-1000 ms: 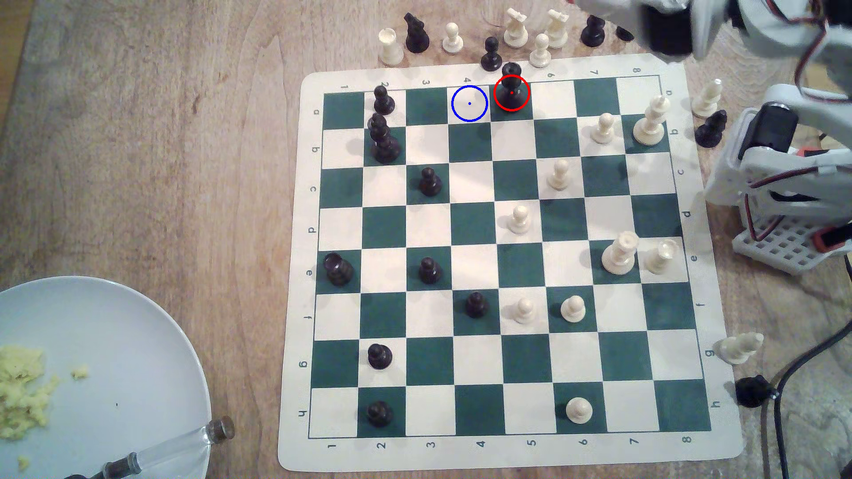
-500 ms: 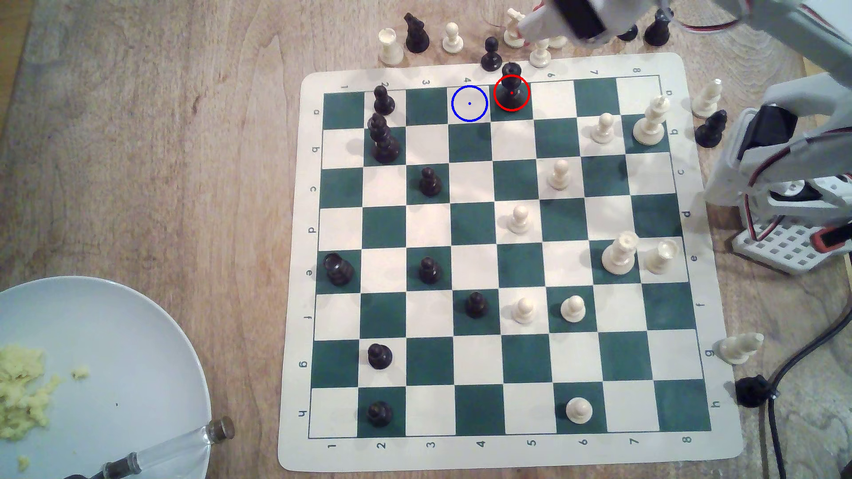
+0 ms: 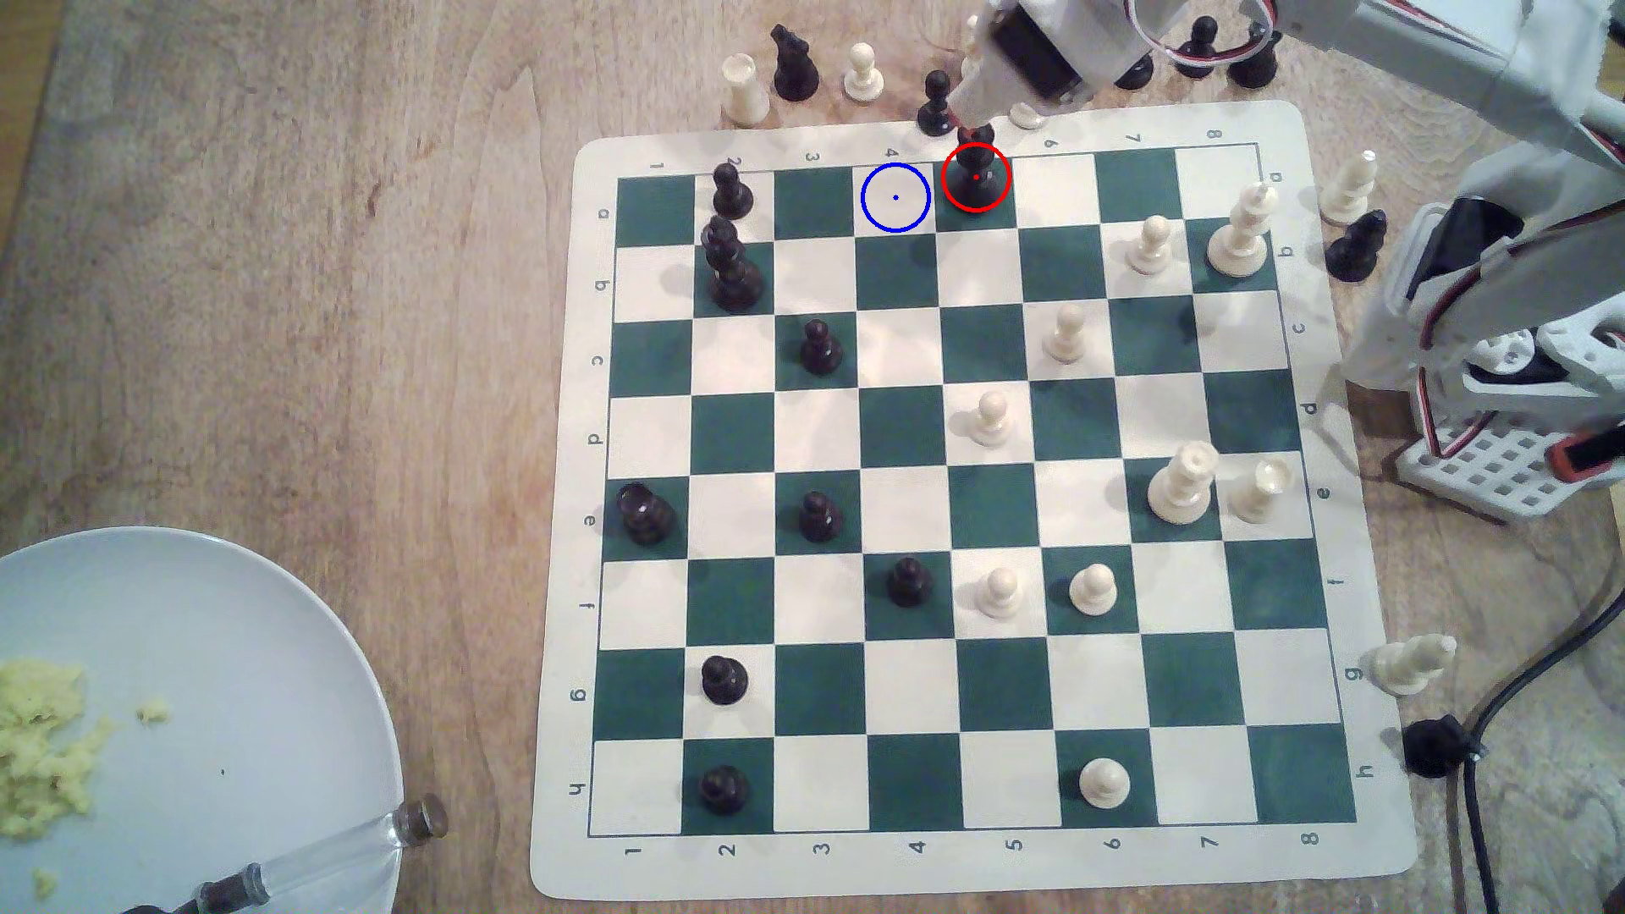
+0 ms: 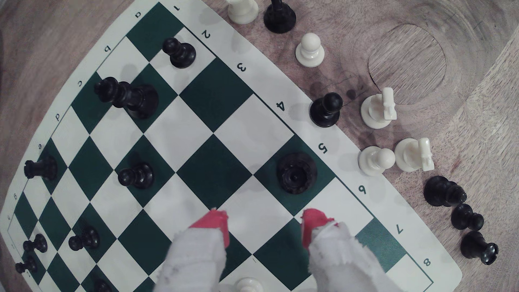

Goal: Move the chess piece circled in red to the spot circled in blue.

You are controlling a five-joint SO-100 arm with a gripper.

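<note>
The step in hand is the approach; the claw (image 4: 264,224) hangs released above the black queen (image 4: 296,173), grasping nothing. Next it likely must descend around the queen's crown, clench, then carry it to the blue-ringed square (image 3: 895,198) just beside.

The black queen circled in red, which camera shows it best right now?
The wrist view: the black queen is seen whole from above, unobstructed, ahead of the open gripper. In the exterior view the queen is small, its top partly covered by the arm.

Soft, even light casts faint shadows beside the pieces. The exterior view is slightly grainy, with the arm (image 3: 1407,53) blurred. The wrist view bends the chessboard (image 4: 196,157) strongly at its edges.
</note>
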